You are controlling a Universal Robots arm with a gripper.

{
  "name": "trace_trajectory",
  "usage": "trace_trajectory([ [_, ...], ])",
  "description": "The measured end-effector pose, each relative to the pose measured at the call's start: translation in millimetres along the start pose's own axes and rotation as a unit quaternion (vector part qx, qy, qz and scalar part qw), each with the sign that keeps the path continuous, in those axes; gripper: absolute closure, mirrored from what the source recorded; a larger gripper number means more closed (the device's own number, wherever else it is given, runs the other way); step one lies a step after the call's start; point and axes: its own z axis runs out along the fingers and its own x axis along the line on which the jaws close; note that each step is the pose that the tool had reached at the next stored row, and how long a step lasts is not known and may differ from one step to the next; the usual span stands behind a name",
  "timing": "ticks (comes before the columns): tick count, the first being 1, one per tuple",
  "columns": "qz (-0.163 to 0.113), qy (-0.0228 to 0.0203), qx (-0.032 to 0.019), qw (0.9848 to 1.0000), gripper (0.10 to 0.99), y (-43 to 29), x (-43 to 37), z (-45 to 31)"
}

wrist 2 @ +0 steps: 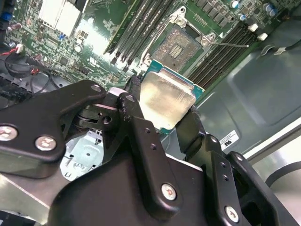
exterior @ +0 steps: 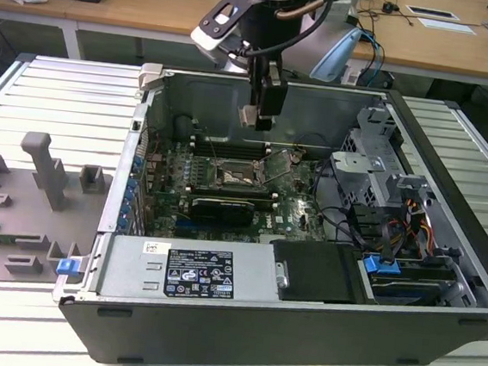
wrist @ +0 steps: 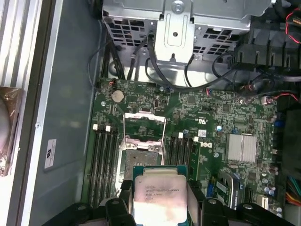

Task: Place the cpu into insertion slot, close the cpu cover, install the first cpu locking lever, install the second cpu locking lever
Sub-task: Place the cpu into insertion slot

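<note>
While my claw hangs inside the open case in the exterior view, clenched on the cpu, the insertion slot lies below it, apart. The second wrist view shows my fingers pinching opposite chip edges. The first wrist view shows the cpu cover flipped open, slot bare.

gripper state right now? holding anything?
Gripper: shut on the cpu, which is not yet in the slot.
</note>
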Motion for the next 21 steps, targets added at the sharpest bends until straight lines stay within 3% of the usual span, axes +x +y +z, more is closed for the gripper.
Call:
trace_trajectory([
  [6, 0.044, -0.0068, -0.0004, 0.9990, 0.545, -0.5, -0.1, 6.2],
  [11, 0.044, -0.0079, -0.0004, 0.9990, 0.545, -1.4, -0.2, 15.9],
  [18, 0.044, -0.0085, 0.0010, 0.9990, 0.545, -1.9, -0.3, 21.5],
  [21, 0.044, -0.0095, 0.0015, 0.9990, 0.545, -2.2, 0.2, 27.2],
])
